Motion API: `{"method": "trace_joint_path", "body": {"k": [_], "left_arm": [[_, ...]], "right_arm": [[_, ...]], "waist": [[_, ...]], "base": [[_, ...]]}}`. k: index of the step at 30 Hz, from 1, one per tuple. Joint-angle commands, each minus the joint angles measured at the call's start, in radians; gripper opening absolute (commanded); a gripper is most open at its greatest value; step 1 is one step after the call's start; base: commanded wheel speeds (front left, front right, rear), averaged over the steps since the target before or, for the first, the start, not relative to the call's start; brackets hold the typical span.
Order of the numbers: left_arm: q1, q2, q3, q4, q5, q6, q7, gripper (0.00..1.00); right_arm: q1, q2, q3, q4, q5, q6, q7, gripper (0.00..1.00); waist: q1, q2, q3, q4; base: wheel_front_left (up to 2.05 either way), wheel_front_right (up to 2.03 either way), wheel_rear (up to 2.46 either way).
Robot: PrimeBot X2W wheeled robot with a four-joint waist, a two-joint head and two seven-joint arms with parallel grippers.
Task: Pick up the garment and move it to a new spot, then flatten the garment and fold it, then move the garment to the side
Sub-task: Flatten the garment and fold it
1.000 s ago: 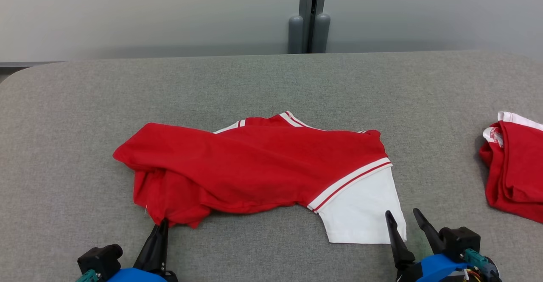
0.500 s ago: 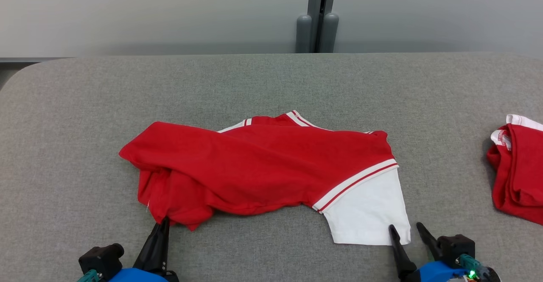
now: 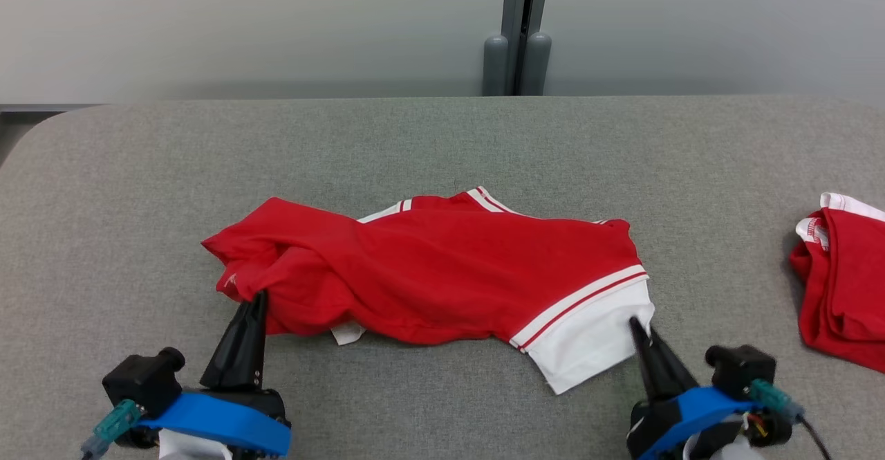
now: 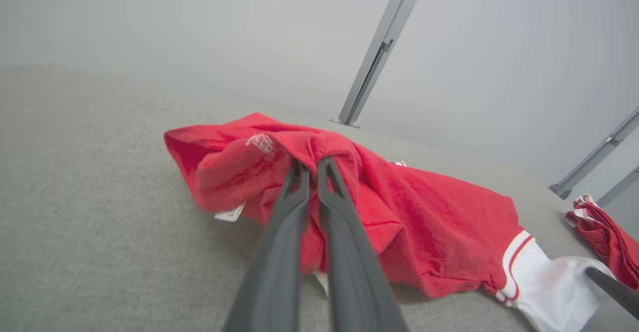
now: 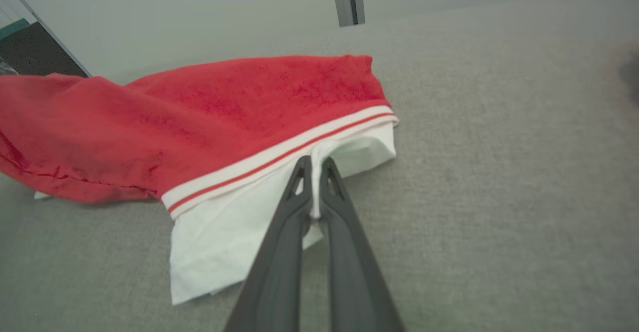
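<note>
Pinching the garment (image 3: 442, 266) at both ends, left fingers (image 3: 243, 342) grip red cloth, right fingers (image 3: 657, 363) grip white cloth.

grey felt table (image 3: 442, 142), pale wall (image 3: 242, 24).

Nothing is reading legibly: red print on the white neck band (image 3: 809, 227) of the folded red garment (image 3: 843, 287) and white print on the red-and-white knit shirt (image 3: 442, 273) are both showing blurred.
</note>
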Motion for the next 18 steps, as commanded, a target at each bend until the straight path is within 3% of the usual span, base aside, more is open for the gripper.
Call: {"method": "trace_joint_path", "body": {"k": [1,10,18], "left_arm": [[-0.028,0.015,0.011,-0.044,0.017,-0.002,-0.002,0.00],[-0.155,0.123,0.019,-0.229,0.037,-0.002,-0.002,0.00],[-0.340,0.264,0.016,-0.252,-0.077,-0.002,-0.002,0.00]], "right_arm": [[-0.030,-0.007,-0.034,-0.065,0.032,0.001,-0.002,0.00],[-0.161,-0.006,-0.158,-0.320,0.073,0.001,-0.002,0.00],[-0.347,-0.006,-0.183,-0.451,0.059,0.001,-0.002,0.00]], "waist": [[-0.0001,-0.0003,-0.010,0.000],[-0.0001,-0.0003,-0.067,0.005],[-0.0001,-0.0003,-0.116,0.004]], "base": [[0.00,0.00,0.00],[0.00,0.00,0.00],[0.00,0.00,0.00]]}}
